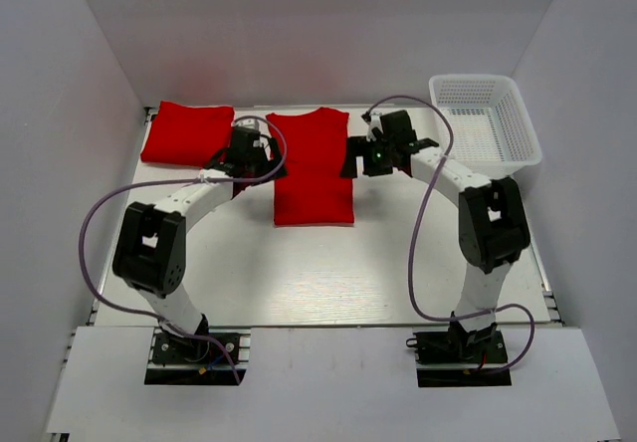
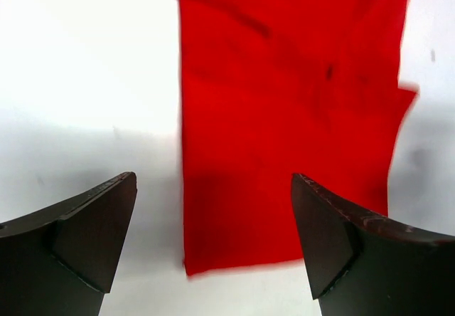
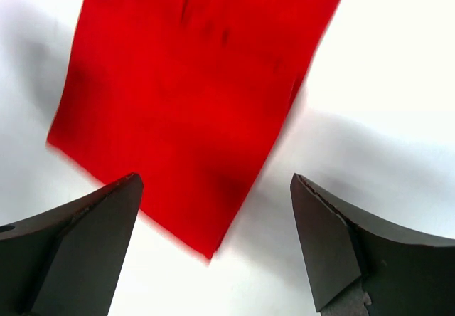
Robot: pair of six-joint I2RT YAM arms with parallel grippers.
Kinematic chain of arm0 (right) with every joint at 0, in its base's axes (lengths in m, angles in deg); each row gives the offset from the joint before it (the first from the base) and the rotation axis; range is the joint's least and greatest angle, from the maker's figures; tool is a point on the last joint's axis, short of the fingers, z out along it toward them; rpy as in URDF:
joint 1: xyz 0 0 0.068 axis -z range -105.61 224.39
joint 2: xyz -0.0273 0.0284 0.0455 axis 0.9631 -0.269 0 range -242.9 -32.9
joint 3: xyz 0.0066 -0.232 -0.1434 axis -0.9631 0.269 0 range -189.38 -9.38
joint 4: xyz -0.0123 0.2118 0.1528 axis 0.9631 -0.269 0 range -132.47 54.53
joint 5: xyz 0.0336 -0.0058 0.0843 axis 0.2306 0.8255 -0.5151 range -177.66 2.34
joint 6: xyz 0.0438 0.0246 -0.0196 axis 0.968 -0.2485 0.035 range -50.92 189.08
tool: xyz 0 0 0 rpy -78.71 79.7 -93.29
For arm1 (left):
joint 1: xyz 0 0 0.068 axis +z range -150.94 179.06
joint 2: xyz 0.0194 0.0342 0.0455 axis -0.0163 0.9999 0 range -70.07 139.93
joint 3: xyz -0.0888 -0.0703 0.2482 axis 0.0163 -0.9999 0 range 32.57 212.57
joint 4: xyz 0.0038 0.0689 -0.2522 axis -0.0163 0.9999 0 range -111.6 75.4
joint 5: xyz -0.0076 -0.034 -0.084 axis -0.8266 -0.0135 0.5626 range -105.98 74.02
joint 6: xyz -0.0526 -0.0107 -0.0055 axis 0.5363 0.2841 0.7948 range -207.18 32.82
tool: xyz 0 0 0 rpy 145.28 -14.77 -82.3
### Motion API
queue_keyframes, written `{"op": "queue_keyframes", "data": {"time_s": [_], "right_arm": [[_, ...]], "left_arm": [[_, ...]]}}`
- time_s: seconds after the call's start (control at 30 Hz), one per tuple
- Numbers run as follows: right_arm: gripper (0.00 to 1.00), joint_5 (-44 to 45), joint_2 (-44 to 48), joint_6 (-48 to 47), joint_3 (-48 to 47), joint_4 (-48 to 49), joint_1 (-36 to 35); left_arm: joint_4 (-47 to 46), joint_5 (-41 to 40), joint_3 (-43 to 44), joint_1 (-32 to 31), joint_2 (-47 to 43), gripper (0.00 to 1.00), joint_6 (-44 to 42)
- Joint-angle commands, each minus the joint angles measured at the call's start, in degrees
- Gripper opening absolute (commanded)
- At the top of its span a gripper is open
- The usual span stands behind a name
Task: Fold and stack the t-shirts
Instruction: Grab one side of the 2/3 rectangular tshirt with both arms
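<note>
One red t-shirt (image 1: 312, 168) lies flat mid-table, folded into a narrow strip with its neck toward the back. A second red t-shirt (image 1: 186, 131) sits folded at the back left. My left gripper (image 1: 269, 158) hovers at the strip's left edge. In the left wrist view it (image 2: 213, 223) is open, and the t-shirt's (image 2: 284, 117) corner lies below between the fingers. My right gripper (image 1: 352, 157) hovers at the strip's right edge. It (image 3: 213, 223) is open too, over a corner of the t-shirt (image 3: 185, 95). Neither gripper holds any cloth.
A white mesh basket (image 1: 485, 118) stands at the back right, with nothing showing inside it. White walls close in the table at the left, back and right. Purple cables loop beside both arms.
</note>
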Motion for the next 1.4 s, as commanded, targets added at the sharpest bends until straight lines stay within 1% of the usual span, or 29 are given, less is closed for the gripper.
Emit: {"op": "queue_keyframes", "data": {"time_s": [0.0, 0.07, 0.1, 0.17, 0.27, 0.33, 0.53, 0.63, 0.67, 0.73, 0.77, 0.83, 0.87, 0.9, 0.93, 0.97, 1.0, 1.03, 1.07, 1.1, 1.13, 1.17, 1.2, 1.3, 1.37], "right_arm": [[0.9, -5.18, 6.56, 0.86, 9.83, 2.85, -0.5], [0.9, -6.86, 9.63, 1.13, 13.12, 4.78, -0.5], [0.9, -7.13, 10.17, 1.39, 16.7, 5.57, -0.33], [0.9, -8.27, 11.31, 1.3, 18.75, 6.54, -0.59], [0.9, -9.23, 11.76, 2.01, 22.79, 7.86, -0.59], [0.9, -10.46, 11.58, 3.06, 23.76, 10.06, -0.77], [0.9, -12.58, 8.25, 4.11, 23.42, 11.56, -0.68], [0.9, -13.11, 6.75, 4.64, 22.98, 11.56, -0.77], [0.9, -13.37, 6.66, 4.99, 23.06, 11.64, -0.77], [0.9, -13.2, 5.87, 5.26, 23.15, 11.56, -0.77], [0.89, -13.46, 5.35, 5.35, 23.24, 11.47, -0.86], [0.89, -13.72, 4.9, 5.52, 23.33, 11.47, -0.77], [0.86, -14.07, 4.38, 5.7, 23.33, 11.82, -0.94], [0.84, -14.42, 3.68, 5.96, 23.24, 12.08, -1.03], [0.8, -15.21, 3.15, 6.05, 22.98, 12.08, -1.29], [0.77, -15.74, 2.71, 6.22, 22.72, 12.35, -1.3], [0.65, -16.53, 2.53, 6.49, 22.37, 12.35, -1.47], [0.57, -17.84, 1.92, 6.4, 22.27, 12.44, -1.47], [0.38, -18.03, 1.91, 6.75, 22.36, 12.35, -1.65], [0.28, -18.03, 2.09, 6.75, 22.54, 12.35, -1.65], [0.19, -18.2, 2.53, 6.93, 22.8, 12.26, -1.82], [0.11, -18.21, 2.7, 7.1, 23.15, 12.35, -1.74], [0.0, -18.12, 3.4, 7.02, 23.94, 12.61, -1.74], [0.0, -17.94, 5.78, 7.37, 25.51, 12.87, -1.82], [0.0, -17.5, 8.93, 7.28, 26.57, 12.35, -2.0]], "left_arm": [[1.77, 6.59, -4.81, -1.15, -5.31, 1.0, -0.36], [1.77, 8.73, -8.75, -1.15, -6.8, 1.0, -0.36], [1.77, 9.43, -9.99, -1.15, -7.42, 1.0, -0.36], [1.07, 11.28, -13.59, -1.15, -8.3, 1.0, -0.36], [-0.43, 13.04, -15.72, -1.67, -8.83, 1.0, 0.16], [-0.95, 13.57, -17.03, -1.67, -8.83, 1.0, 0.16], [-3.85, 16.12, -18.88, -1.67, -6.55, 1.0, -0.36], [-4.46, 16.64, -18.88, -1.67, -5.05, 0.9, -0.36], [-4.47, 16.64, -18.88, -1.67, -4.18, 0.83, -0.36], [-4.47, 16.64, -18.88, -1.67, -3.39, 0.74, -0.89], [-4.47, 16.64, -19.4, -1.67, -3.38, 0.65, -0.89], [-4.47, 16.64, -20.11, -1.67, -2.85, 0.6, -0.89], [-5.08, 16.64, -20.11, -1.67, -2.85, 0.59, -0.89], [-5.78, 16.64, -20.9, -1.67, -2.85, 0.53, -0.89], [-5.79, 16.64, -20.9, -1.67, -2.85, 0.5, -0.89], [-5.79, 16.04, -20.9, -1.67, -2.85, 0.46, -0.89], [-6.4, 16.03, -20.9, -1.67, -2.24, 0.36, -0.89], [-6.4, 16.03, -20.9, -1.67, -2.24, 0.29, -0.89], [-7.8, 16.03, -20.9, -1.67, -1.72, 0.21, -0.89], [-7.81, 16.73, -20.9, -1.67, -1.71, 0.05, -0.89], [-8.51, 16.73, -20.9, -1.67, -1.71, 0.0, -0.89], [-8.51, 17.34, -21.51, -2.2, -2.41, 0.0, -0.89], [-9.21, 17.35, -22.3, -2.2, -3.02, 0.0, -0.89], [-9.83, 18.05, -24.41, -2.73, -7.23, 0.0, -0.89], [-8.61, 18.05, -25.47, -3.26, -9.87, 0.0, -0.89]]}}
